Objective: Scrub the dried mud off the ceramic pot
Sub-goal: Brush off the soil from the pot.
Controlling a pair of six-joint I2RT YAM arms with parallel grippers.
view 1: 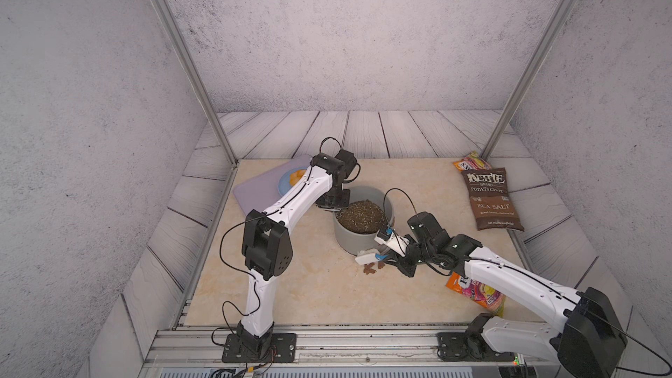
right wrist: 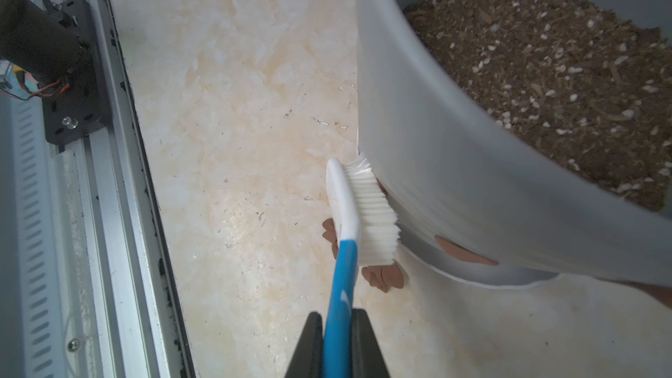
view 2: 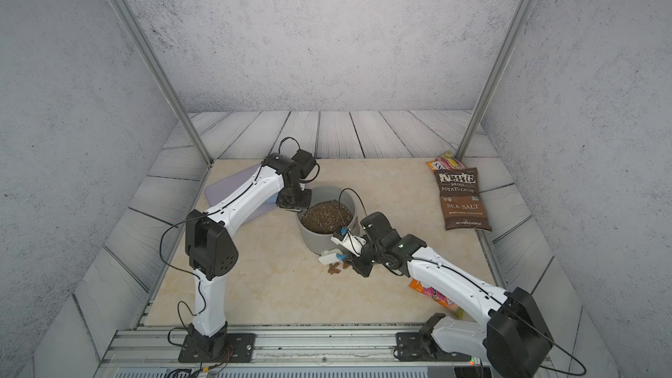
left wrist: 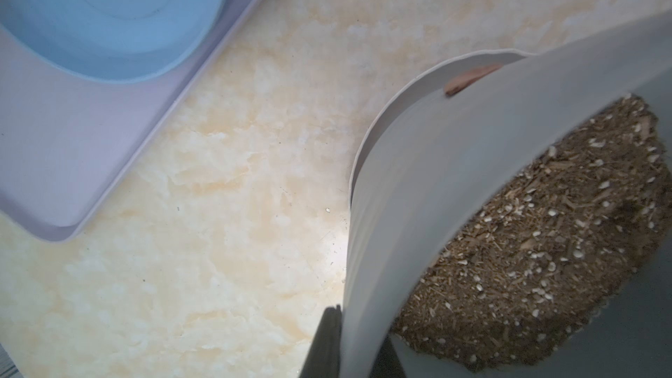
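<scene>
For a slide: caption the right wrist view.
Right fingers clamp a blue-handled brush, bristles against the ceramic pot; dried mud at its base.

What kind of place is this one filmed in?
Probably a staged lab test cell, not a real home: an aluminium frame post stands against plain backdrop walls, and the arms' mount plates are bolted to a metal rail.

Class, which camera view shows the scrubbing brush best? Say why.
The right wrist view: the brush is large and sharp, bristles against the pot, handle in the right pincer. Both top views show the brush tiny; the left wrist view misses it.
</scene>
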